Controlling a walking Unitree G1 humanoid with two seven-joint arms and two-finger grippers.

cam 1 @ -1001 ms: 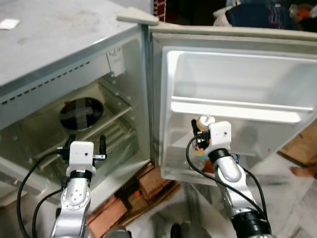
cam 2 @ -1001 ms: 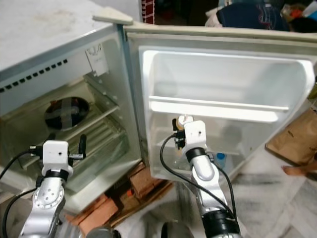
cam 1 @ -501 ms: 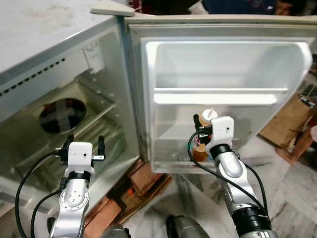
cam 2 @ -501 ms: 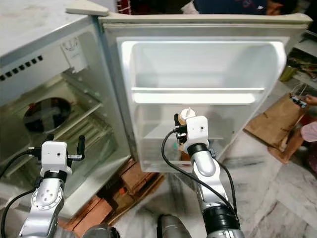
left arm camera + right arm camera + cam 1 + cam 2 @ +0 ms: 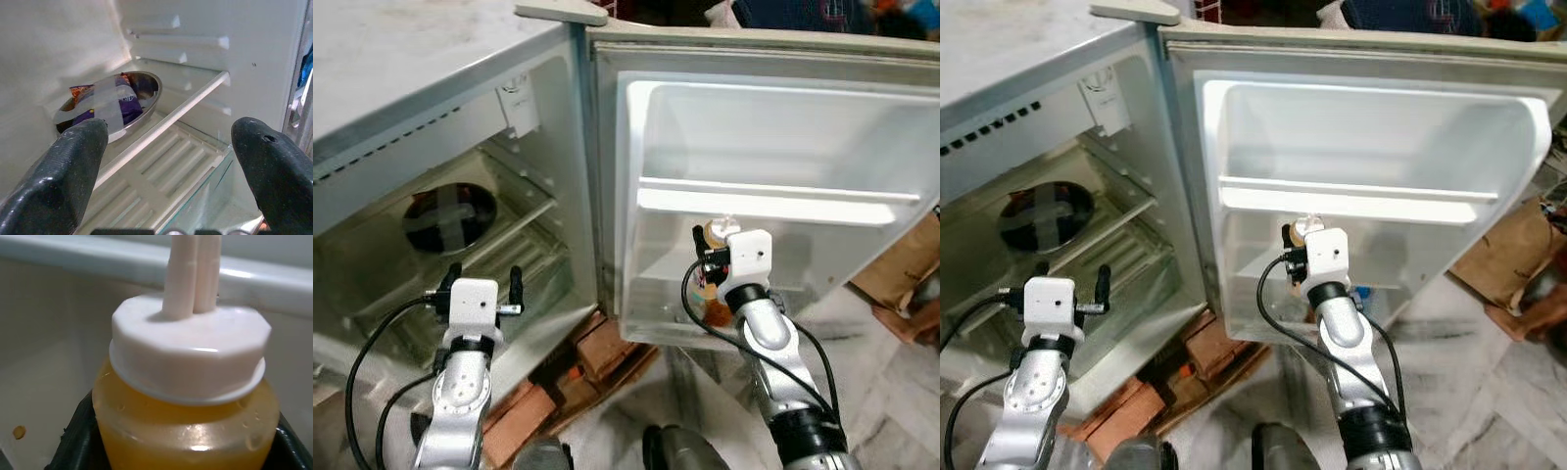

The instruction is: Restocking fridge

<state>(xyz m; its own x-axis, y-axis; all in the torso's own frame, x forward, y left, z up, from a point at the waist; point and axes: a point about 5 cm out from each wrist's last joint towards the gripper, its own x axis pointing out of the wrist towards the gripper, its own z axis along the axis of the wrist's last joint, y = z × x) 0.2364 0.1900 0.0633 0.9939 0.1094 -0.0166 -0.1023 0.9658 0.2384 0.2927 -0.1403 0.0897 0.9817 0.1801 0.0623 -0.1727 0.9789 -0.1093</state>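
1. Right wrist view: the right gripper (image 5: 709,264) is clamping a white-capped plastic bottle of orange liquid (image 5: 186,396), upright so it slots into the white fridge door's lower shelf (image 5: 651,315).
2. The left gripper (image 5: 479,286) is hanging open and empty by the steel bowl (image 5: 110,100).

On the floor under the open door you see a stack of reddish bricks (image 5: 607,354) and, further to the right, a brown paper bag (image 5: 1510,257) lying on the pale marble floor (image 5: 1489,392). Beyond the top edge of the door you can make out a dark blue garment (image 5: 1400,15), partly cut off. A flat grey slab (image 5: 560,13) rests on the top near the hinge corner.
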